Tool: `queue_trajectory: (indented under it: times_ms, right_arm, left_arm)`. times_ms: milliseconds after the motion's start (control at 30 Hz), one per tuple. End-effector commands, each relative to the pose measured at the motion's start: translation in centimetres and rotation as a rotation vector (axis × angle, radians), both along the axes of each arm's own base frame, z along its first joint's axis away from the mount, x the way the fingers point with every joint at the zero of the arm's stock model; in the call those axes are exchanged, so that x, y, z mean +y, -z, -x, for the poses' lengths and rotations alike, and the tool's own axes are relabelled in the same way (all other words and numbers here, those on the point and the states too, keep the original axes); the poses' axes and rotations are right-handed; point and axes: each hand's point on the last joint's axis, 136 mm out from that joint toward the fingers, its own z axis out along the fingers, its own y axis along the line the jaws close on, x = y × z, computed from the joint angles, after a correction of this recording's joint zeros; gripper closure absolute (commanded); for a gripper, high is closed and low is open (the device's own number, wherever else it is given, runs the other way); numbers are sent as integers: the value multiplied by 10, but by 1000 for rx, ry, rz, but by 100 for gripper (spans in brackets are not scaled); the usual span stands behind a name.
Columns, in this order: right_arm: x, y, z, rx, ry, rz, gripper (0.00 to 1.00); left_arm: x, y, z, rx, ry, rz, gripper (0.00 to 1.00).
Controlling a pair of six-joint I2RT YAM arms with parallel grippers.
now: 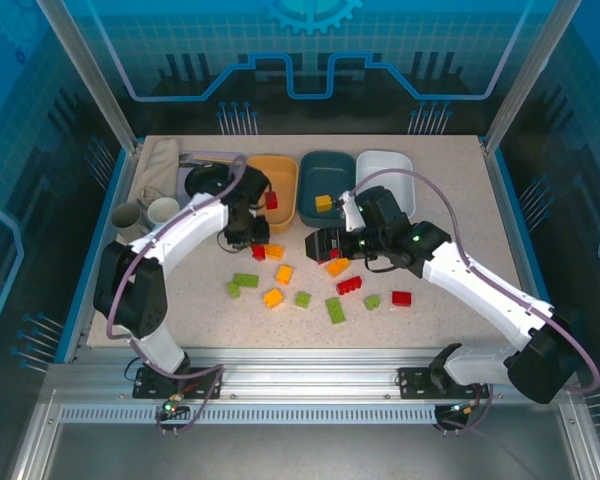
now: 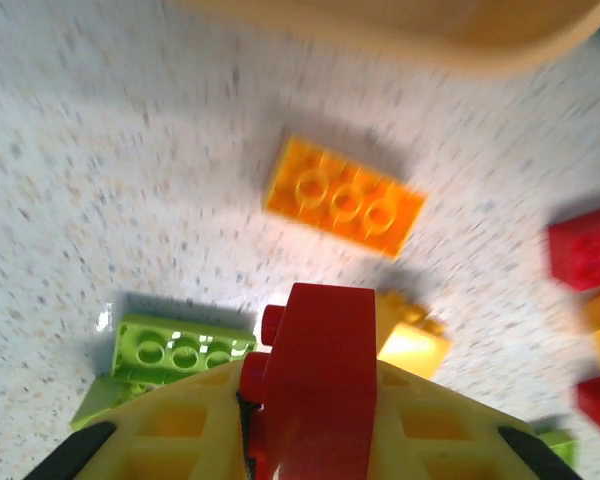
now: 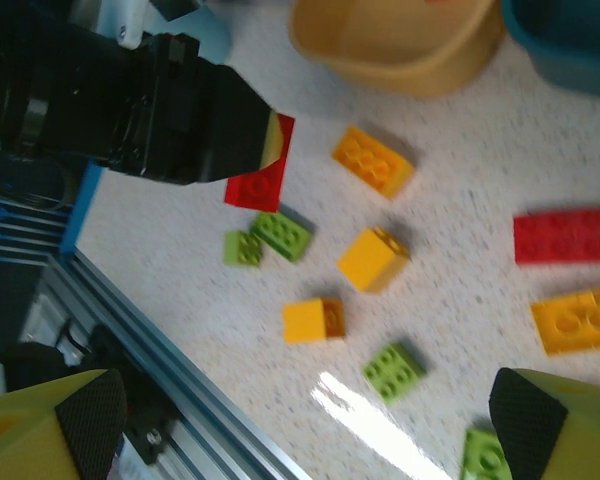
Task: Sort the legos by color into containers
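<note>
Nearest the arms' bases, well in front of the orange tub (image 1: 280,162), loose legos (image 1: 303,298) lie scattered on the worktop (image 1: 180,300): green, orange-yellow and a couple of red ones, so most of the sorting is not yet done. A little closer to that tub, just off its near edge, the left pincer (image 2: 315,395) is pressed together on a red brick (image 2: 320,330) and holds it well above the worktop, with a green brick (image 2: 185,350) and an orange brick (image 2: 345,197) lying below it. To the right of the orange tub's near corner, the right pincer (image 3: 305,415) hangs spread wide with nothing in it, over more loose bricks. Farther back, the orange tub already holds a red lego (image 1: 271,200), and the teal tub (image 1: 325,165) beside it holds a yellow one (image 1: 323,203); the white tub (image 1: 385,165) beyond looks bare. I'd say the step in hand is picking up a red brick. Next it needs carrying over the orange tub's rim and letting go there.
</note>
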Motion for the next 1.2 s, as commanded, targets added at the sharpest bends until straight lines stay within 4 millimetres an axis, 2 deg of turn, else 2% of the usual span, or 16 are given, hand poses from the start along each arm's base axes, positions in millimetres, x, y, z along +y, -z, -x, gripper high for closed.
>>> queue_trajectory:
  times_ms: [0, 133, 300, 400, 533, 767, 900, 1033, 1167]
  right_arm:
    - [9, -26, -24, -58, 44, -57, 4]
    - [12, -32, -50, -54, 88, -113, 3]
    - [10, -42, -84, -66, 175, -178, 2]
    - [5, -39, -99, -49, 224, -198, 2]
    - [0, -35, -108, -21, 251, -207, 2]
    - [-6, -15, -101, 28, 245, -143, 2]
    - [-15, -2, -93, 56, 257, -86, 3]
    - [-33, 10, -80, 87, 289, 1, 4]
    - [-63, 25, -52, 131, 327, 151, 7]
  left_arm:
    - [13, -15, -25, -15, -21, -34, 75]
    - [19, -13, -67, -26, -12, -100, 76]
    - [31, 8, -107, -12, -19, -184, 76]
    - [37, 26, -121, 20, -25, -226, 75]
    - [39, 45, -133, 45, -34, -244, 74]
    - [33, 65, -142, 67, -48, -224, 67]
    - [30, 66, -141, 74, -51, -206, 61]
    - [26, 51, -143, 44, -53, -180, 54]
    - [22, 19, -144, -16, -67, -144, 51]
